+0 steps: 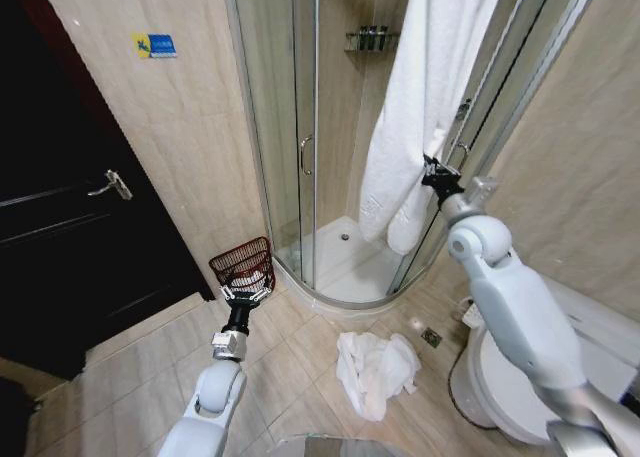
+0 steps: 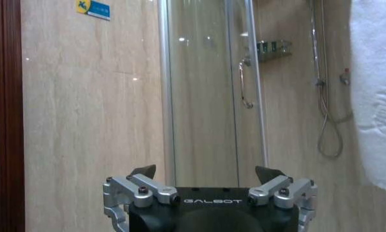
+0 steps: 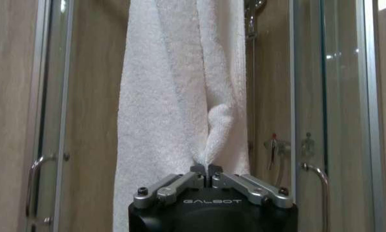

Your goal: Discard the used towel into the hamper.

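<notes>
The right gripper [image 1: 436,170] is raised at the shower opening, clenched on a fold of the white towel [image 1: 420,87] that hangs from above over the shower door edge. The right wrist view shows what the head view cannot: the two fingertips [image 3: 197,170] meet with a pinch of terry cloth pressed between them, the towel [image 3: 179,87] running straight up out of frame, with the shower valve and a door handle [image 3: 318,179] behind it.

The left gripper [image 1: 244,295] is held low over the tiled floor [image 1: 130,377], just in front of the hamper [image 1: 243,264]. The left wrist view shows its jaws spread wide with nothing between them, facing the beige wall and the glass shower door; the fingers [image 2: 144,170] stand well apart. The hanging towel's edge [image 2: 376,92] appears there too, off to one side.

The head view alone shows the hamper: a dark red-brown wire basket on the floor against the wall, between the dark door [image 1: 60,227] and the shower's curved base. Something pale shows through its mesh, but what it is cannot be told. A second white towel [image 1: 375,369] lies crumpled on the floor near the toilet [image 1: 520,377], well apart from the hamper.
</notes>
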Controlling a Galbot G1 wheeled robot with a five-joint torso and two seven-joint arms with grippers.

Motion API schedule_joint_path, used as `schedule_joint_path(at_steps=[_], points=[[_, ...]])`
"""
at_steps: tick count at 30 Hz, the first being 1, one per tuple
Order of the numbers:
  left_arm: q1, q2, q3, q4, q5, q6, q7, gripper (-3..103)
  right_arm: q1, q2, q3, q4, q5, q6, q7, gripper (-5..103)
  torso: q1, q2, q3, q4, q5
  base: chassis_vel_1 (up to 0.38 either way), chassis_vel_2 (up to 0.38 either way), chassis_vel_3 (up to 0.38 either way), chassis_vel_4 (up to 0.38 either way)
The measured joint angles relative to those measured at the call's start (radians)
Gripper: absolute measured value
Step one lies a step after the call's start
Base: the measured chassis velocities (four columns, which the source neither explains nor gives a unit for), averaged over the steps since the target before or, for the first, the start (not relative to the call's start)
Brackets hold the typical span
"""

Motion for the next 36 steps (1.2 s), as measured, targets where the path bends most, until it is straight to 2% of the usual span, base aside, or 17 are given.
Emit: schedule_joint_path(at_steps=[11,19,24,36], points=[[-0.005,-0.005,0.011,0.012,0.015,-0.006,0.003,100,-0.176,0.030,0.072,0.061,-0.043,0.016,-0.022,2,0.000,0.000,0.000,0.0002,0.0000,0.000,0.000,0.000,0.000],[-0.008,-0.001,0.016,0.014,0.016,-0.011,0.006,100,-0.336,0.090,0.135,0.102,-0.095,0.033,-0.046,2,0.000,0.000,0.000,0.0001,0.0001,0.000,0.000,0.000,0.000],[-0.008,0.001,0.018,0.014,0.017,-0.016,0.007,100,-0.440,0.136,0.175,0.103,-0.167,0.072,-0.086,2,0.000,0.000,0.000,0.0000,0.0001,0.000,0.000,0.000,0.000],[-0.007,0.002,0.023,0.015,0.024,-0.027,0.009,100,-0.546,0.185,0.199,0.158,-0.235,0.095,-0.096,2,0.000,0.000,0.000,0.0002,0.0002,0.000,0.000,0.000,0.000]])
